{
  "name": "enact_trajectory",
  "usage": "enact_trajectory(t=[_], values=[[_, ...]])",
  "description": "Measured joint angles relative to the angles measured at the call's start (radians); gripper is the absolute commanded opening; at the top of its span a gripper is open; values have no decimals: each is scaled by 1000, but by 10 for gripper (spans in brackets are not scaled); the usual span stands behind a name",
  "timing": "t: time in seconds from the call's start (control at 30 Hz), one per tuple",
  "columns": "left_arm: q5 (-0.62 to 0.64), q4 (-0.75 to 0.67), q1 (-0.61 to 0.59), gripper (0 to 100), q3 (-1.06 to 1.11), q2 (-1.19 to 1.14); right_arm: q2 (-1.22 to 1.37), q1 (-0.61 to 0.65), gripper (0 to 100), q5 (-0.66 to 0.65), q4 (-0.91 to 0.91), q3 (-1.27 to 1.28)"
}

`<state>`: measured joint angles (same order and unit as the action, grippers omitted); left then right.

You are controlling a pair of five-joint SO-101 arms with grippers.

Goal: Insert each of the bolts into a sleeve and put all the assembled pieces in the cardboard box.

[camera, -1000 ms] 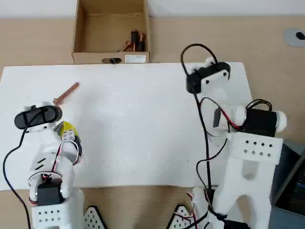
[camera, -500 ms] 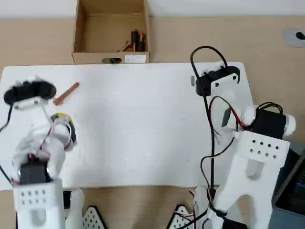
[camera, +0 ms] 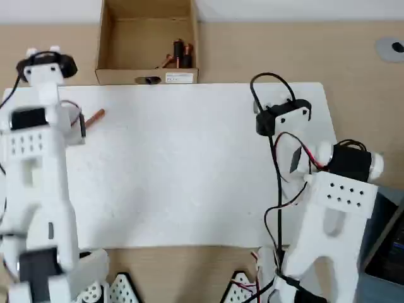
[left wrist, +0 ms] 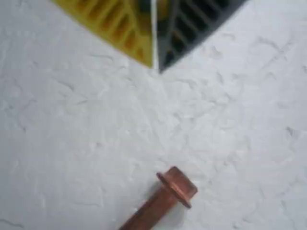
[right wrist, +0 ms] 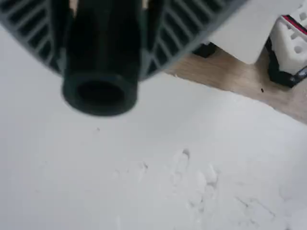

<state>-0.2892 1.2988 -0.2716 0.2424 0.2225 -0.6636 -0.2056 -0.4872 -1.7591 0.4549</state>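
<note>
On mat (camera: 189, 164), far left: loose bolt (left wrist: 163, 201) near left gripper (left wrist: 154, 57), fingers together, empty.
Right side: sleeve (right wrist: 100, 93) clamped in right gripper (right wrist: 103, 48); assembled pieces (camera: 180, 53) in far box (camera: 126, 76).

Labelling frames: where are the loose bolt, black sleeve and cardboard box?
loose bolt (left wrist: 178, 184), left wrist view, its head.
black sleeve (right wrist: 101, 57), right wrist view, side wall.
cardboard box (camera: 120, 76), high view, front wall.

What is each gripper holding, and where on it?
Right gripper grips the black sleeve by its body, open end protruding. Left gripper holds nothing.
</note>
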Motion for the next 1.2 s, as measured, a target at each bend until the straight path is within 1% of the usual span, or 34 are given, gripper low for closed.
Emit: enact_trajectory(t=[0.27, 0.5, 0.63, 0.7, 0.83, 1.03, 1.2], values=[[-242, 172, -34, 7, -439, -411, 0, 0, 11, 0, 15, 5], [-410, 334, -34, 12, -819, -698, 0, 0, 11, 0, 15, 5], [-479, 399, -34, 109, -974, -835, 0, 0, 11, 0, 15, 5], [-489, 428, -34, 136, -1019, -884, 0, 0, 11, 0, 15, 5], [-506, 440, -34, 137, -1054, -919, 0, 0, 11, 0, 12, 5], [-571, 440, -34, 139, -1056, -924, 0, 0, 11, 17, 12, 5], [-624, 439, -32, 139, -1065, -1008, 0, 0, 11, 18, 12, 5]])
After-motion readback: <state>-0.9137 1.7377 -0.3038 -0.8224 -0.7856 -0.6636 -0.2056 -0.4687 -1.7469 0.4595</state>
